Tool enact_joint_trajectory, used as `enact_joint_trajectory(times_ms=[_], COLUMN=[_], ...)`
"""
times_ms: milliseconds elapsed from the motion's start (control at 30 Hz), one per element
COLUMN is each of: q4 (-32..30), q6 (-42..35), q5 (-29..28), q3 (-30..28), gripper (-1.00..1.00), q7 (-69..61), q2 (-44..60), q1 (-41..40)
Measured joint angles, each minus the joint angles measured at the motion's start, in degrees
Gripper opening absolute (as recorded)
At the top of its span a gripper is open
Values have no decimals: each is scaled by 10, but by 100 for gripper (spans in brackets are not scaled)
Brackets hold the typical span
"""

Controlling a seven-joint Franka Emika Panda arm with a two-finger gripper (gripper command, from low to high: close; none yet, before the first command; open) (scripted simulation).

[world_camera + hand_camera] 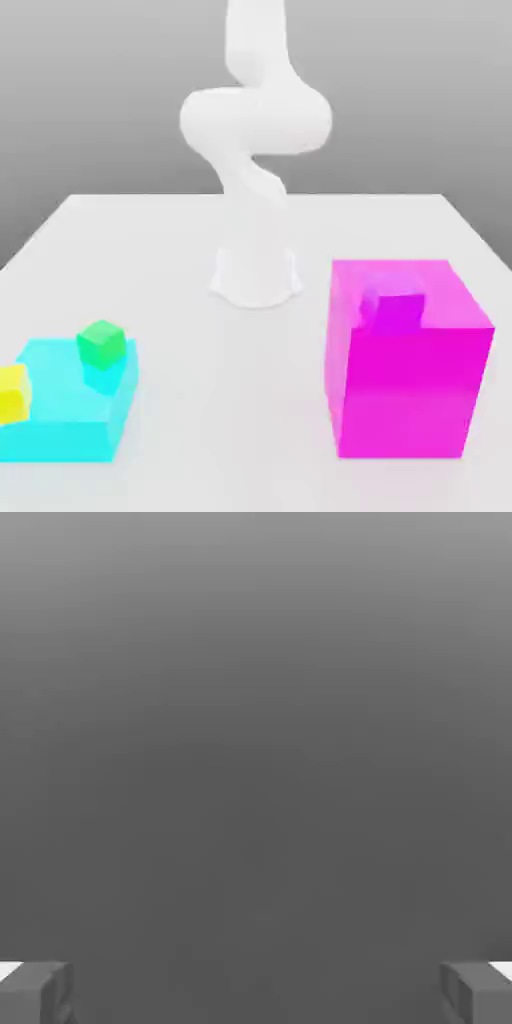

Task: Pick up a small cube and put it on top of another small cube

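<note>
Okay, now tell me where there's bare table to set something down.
The table is bare between the cyan block and the magenta box, and behind each toward its far edge. Crowded: the cyan block's top, with the green cube and yellow cube, and the magenta box's top, with a purple cube.

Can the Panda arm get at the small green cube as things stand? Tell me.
Probably yes: the small green cube sits exposed on the cyan box, nothing visible covering it, and the end effector is open and empty. Actual reach I can't confirm.
</note>
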Motion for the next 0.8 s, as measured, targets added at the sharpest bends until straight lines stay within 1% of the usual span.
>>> enact_joint_trajectory(times_ms=[100, 333, 800], q4=[-30, -94, -219], q6=[32, 98, 229], q5=[-7, -10, -4], q3=[8, 4, 6], gripper=[0, 0, 0], q7=[-65, -238, -595], q2=[27, 119, 307], q1=[46, 155, 364])
